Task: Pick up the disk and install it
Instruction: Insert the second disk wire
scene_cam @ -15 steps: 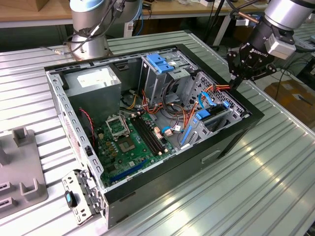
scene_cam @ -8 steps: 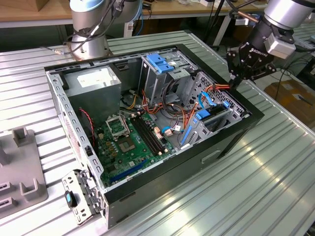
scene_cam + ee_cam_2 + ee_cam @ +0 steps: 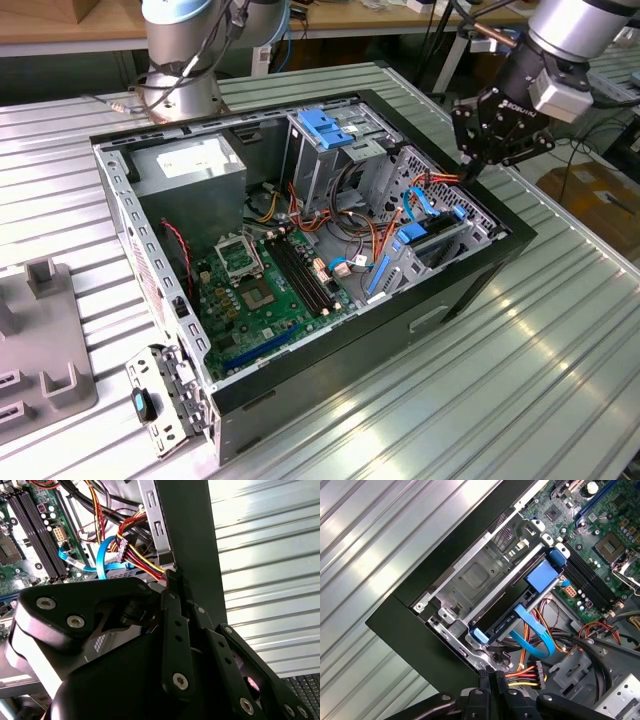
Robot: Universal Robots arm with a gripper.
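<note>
Across the exterior view from its left: the grey fixture [image 3: 45, 345] on the ribbed table [image 3: 520, 380], then the open computer case [image 3: 300, 250] with the green motherboard [image 3: 265, 285] on its floor, then the drive bays, and last my gripper [image 3: 478, 160] at the case's edge on that view's right.

The disk [image 3: 432, 240] sits low in the bay corner of the case, its blue carrier frame showing along its sides; in the first wrist view the disk [image 3: 515, 607] lies in the metal cage, long axis running along the case wall. It lies below my fingertips and a little toward the exterior view's left.

My fingers [image 3: 490, 680] are drawn together, pads nearly meeting, gripping some wires. They are closed on the bundle of red, yellow and orange wires [image 3: 522, 672] beside the cage.
</note>
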